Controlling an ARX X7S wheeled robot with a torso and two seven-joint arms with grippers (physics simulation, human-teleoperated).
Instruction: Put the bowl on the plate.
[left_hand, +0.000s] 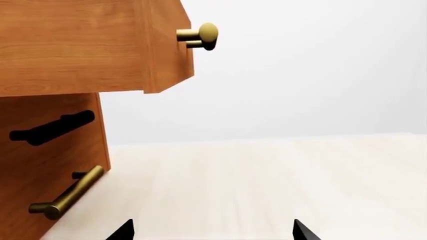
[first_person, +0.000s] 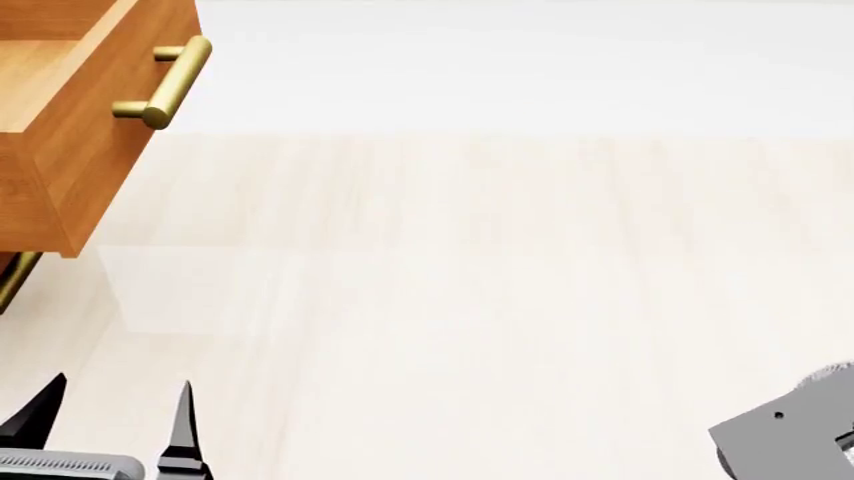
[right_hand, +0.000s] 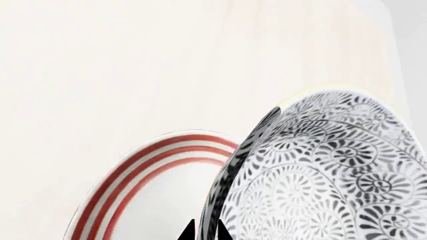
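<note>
Three views: each taken in turn below.
Left wrist view: a wooden cabinet (left_hand: 47, 150) fills one side, with an open drawer (left_hand: 100, 45) jutting out over it. The drawer carries a brass handle (left_hand: 199, 36); the cabinet front bears a dark handle (left_hand: 53, 127) and a brass bar handle (left_hand: 67, 196).
Left gripper: only two black fingertips show, set wide apart, around (left_hand: 213, 231); nothing lies between them, only pale wooden table (left_hand: 267, 180).
Head view: the drawer sits at the upper left, overhanging the table's left edge. The left gripper's tips rise at the lower left, well apart from the drawer. A grey part of the bowl shows at the lower right corner.
Right wrist view: the bowl (right_hand: 320, 170) looms close, with the red-ringed plate (right_hand: 147, 195) beside and beyond it, partly hidden by the bowl's wall.
Right gripper: two dark fingertips, nearly together around (right_hand: 205, 232), sit at the bowl's rim and appear to pinch its wall.
Bowl and plate contact: cannot tell.
</note>
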